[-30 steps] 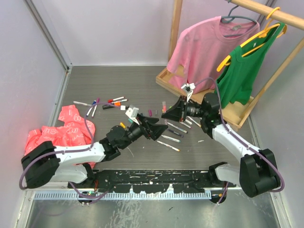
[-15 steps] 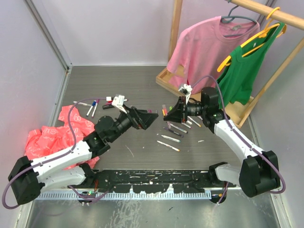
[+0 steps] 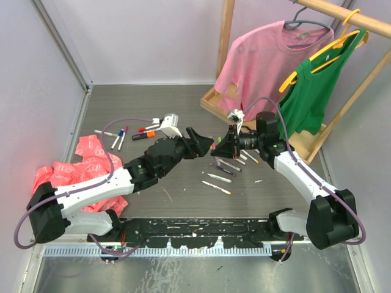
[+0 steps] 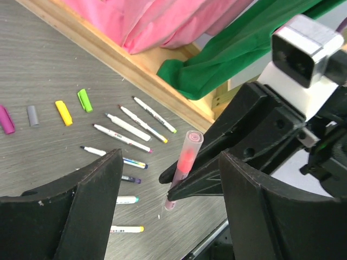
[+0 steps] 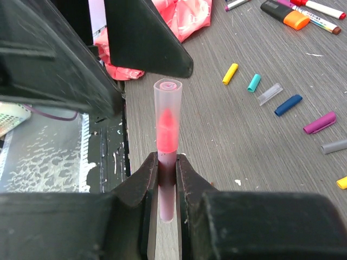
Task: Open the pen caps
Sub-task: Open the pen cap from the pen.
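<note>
The right end effector (image 5: 167, 160) pinches a pink pen (image 5: 167, 184) by its barrel, holding it off the surface (image 5: 244, 141) with its clear cap (image 5: 167, 108) on. The left end effector (image 4: 171, 157) stands wide, one finger to each side of that cap (a gap shows on both sides). Loose caps (image 5: 230, 73) and other pens (image 4: 122, 138) lie scattered on the surface below.
</note>
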### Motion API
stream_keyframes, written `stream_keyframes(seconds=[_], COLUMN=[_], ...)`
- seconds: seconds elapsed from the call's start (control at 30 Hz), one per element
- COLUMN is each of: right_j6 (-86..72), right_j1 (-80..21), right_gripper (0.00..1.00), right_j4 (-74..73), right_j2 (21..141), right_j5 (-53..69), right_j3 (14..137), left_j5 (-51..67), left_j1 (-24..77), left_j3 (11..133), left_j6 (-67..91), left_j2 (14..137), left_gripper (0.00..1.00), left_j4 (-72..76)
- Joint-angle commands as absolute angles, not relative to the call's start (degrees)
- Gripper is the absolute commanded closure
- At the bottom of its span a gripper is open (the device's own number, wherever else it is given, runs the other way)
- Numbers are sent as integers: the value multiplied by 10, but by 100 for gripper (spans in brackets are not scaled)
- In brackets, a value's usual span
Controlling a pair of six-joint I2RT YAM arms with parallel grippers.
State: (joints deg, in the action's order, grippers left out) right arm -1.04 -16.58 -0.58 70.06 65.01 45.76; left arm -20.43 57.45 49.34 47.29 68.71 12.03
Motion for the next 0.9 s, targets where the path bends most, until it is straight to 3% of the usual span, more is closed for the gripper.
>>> stream_keyframes(seconds=[0.0,0.57,0.8,0.87], right_j6=[2,4,9,9], right_j1=[-170,-173,-173,-174], right_gripper=[99,99,98,93], right_j4=[-4,-11,-18,-18], right_j2=[705,713,716,716], right_j5=[648,639,632,630], right_j3=[486,489,490,491], left_j5=[-234,-219,-219,-209], left_j1=[582,582,578,571], left_j3=[540,558,545,534], left_j6=[471,502,504,509], left_j2=[717,785,780,777], left_gripper=[30,67,90,97], left_j4=[126,140,152,166])
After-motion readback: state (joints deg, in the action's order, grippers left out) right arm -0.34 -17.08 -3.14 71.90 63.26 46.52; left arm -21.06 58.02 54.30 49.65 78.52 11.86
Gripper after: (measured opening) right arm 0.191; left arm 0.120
